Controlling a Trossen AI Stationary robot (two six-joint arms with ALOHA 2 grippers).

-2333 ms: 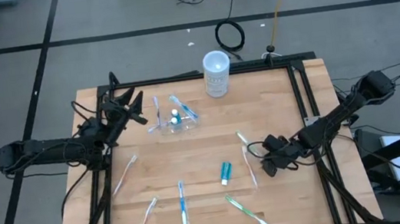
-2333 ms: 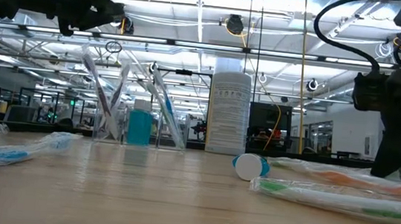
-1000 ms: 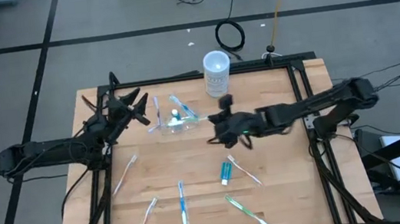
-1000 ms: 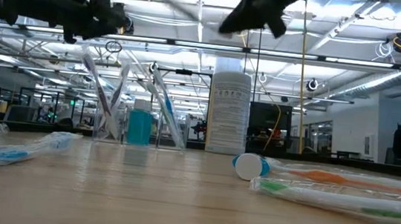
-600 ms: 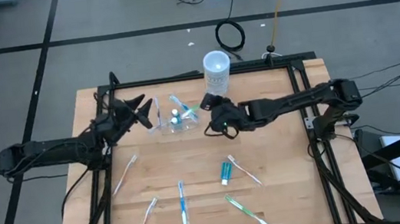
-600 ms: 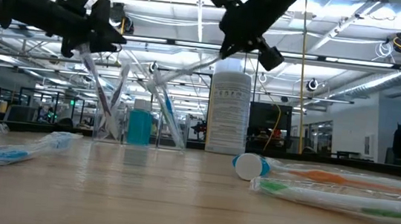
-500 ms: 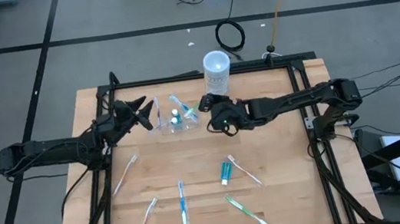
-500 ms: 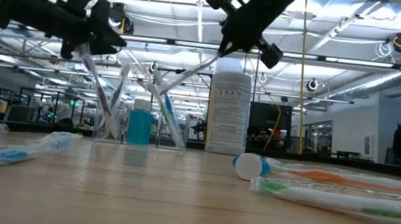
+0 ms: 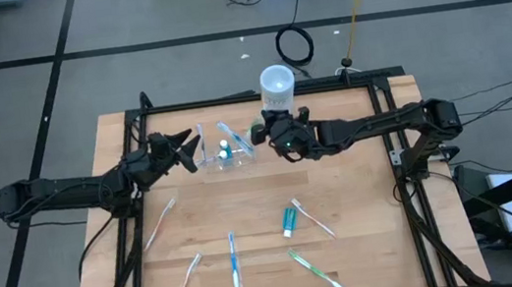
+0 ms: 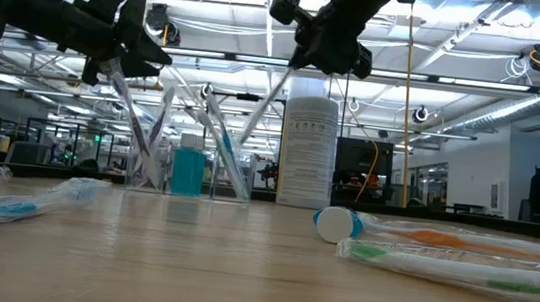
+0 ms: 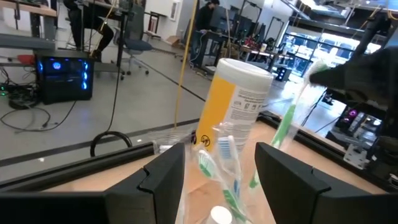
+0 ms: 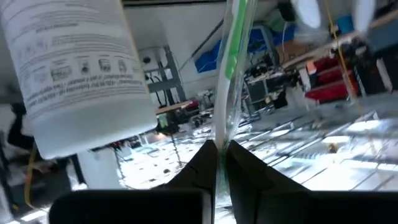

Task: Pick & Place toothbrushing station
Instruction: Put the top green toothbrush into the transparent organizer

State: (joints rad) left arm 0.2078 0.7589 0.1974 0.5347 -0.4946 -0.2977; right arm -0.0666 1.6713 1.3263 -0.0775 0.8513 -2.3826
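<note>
The clear plastic tray [image 9: 222,156] stands at the table's far left-middle with several toothbrushes leaning and a white-capped teal bottle standing in it; it also shows in the low view [image 10: 188,163]. My right gripper [image 9: 275,133] hovers just right of it, shut on a green toothbrush in a clear wrapper [image 10: 267,100] that slants down toward the tray. My left gripper [image 9: 188,153] is open at the tray's left end; in the left wrist view its fingers [image 11: 163,171] stand on either side of the tray's contents [image 11: 219,163]. The white wipes canister stands behind. My right gripper pinches the wrapped green toothbrush near one end [image 12: 219,138] between its two fingers. The toothbrush is lifted clear and hangs steeply from the fingers, its free end [image 10: 250,129] reaching down and left over the tray. I cannot tell whether my left gripper touches the tray.
Several wrapped toothbrushes lie on the near half of the table, such as one at the right [image 9: 317,217], a green one [image 9: 314,270] and a blue one [image 9: 234,263]. A teal toothpaste tube [image 9: 288,221] lies at the middle. Black frame rails run along the table's edges.
My right gripper has carried the toothbrush from the table's middle toward the far edge, up beside the tray and canister, and has turned so the toothbrush swings from nearly level to steeply slanted over the tray. My left gripper has come down a little at the tray's left end.
</note>
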